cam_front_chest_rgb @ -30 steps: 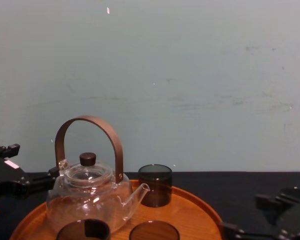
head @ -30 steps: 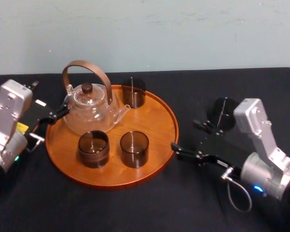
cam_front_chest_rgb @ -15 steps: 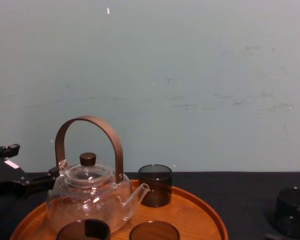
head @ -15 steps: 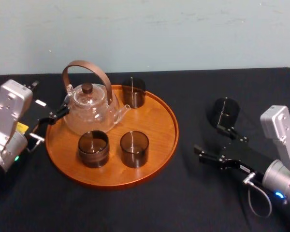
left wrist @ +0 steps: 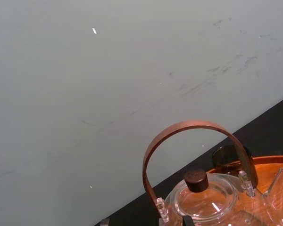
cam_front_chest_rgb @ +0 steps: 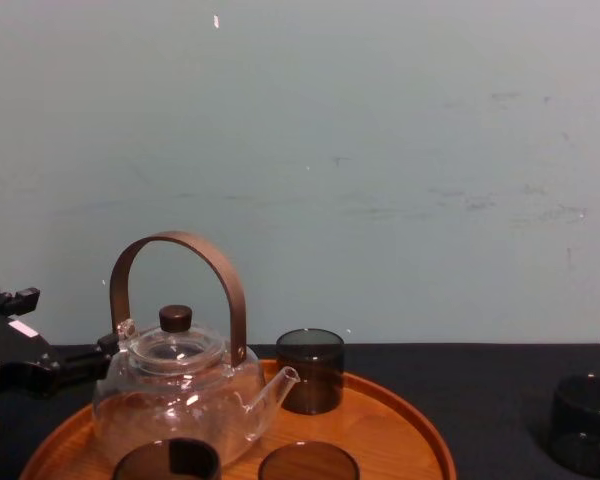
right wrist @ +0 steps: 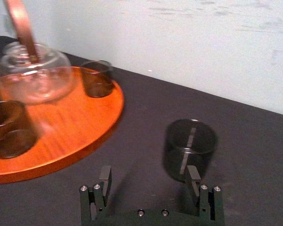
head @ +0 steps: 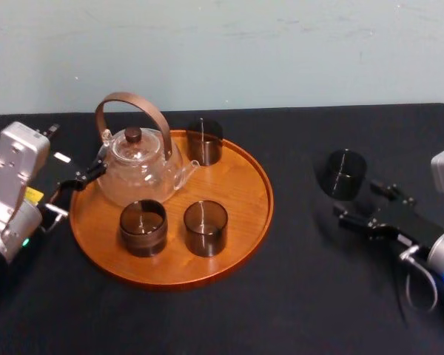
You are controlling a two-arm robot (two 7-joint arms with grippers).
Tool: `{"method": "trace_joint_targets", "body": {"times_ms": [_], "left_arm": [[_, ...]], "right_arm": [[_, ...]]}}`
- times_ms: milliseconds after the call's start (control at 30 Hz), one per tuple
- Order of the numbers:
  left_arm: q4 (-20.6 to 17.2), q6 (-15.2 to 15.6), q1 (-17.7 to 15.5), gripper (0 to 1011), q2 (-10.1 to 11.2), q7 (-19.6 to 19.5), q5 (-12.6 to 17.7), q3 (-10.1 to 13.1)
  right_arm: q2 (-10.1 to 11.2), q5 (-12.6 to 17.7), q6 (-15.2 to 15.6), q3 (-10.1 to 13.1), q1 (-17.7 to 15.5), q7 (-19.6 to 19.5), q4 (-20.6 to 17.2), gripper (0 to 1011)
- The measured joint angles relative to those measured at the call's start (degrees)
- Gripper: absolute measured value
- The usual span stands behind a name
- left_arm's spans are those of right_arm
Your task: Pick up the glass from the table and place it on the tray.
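Right wrist view has the right gripper (right wrist: 148, 178) empty, its fingers (right wrist: 192, 179) spread wide, low over the table (right wrist: 254, 155) well to the right of the tray (right wrist: 92, 117). The glass (right wrist: 189, 147) stands upright on the table just beyond, seemingly lined up with one finger rather than with the gap. I judge this to be the approach. The next move calls for centring on the glass, advancing and closing. The left gripper (head: 80, 180) is parked at the tray's left edge. A teapot (head: 137, 164) and three other glasses (head: 205, 228) fill the tray's left and middle, and its right side is bare. The table is matte black, with a pale wall (head: 281, 44) behind the tray.
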Motion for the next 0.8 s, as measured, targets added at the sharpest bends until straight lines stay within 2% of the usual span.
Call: {"method": "trace_joint_targets", "body": {"times_ms": [300, 800], "left_arm": [[0.0, 0.0, 0.0, 1001, 0.0, 0.0, 0.0, 0.0], [0.0, 0.0, 0.0, 1001, 0.0, 0.0, 0.0, 0.0]], "right_arm": [[-1.05, 0.68, 1.39, 1.57, 4.59, -0.55, 5.34, 1002], [-3.01, 0.55, 2.09, 0.67, 10.73, 0.39, 13.22, 1002]]}}
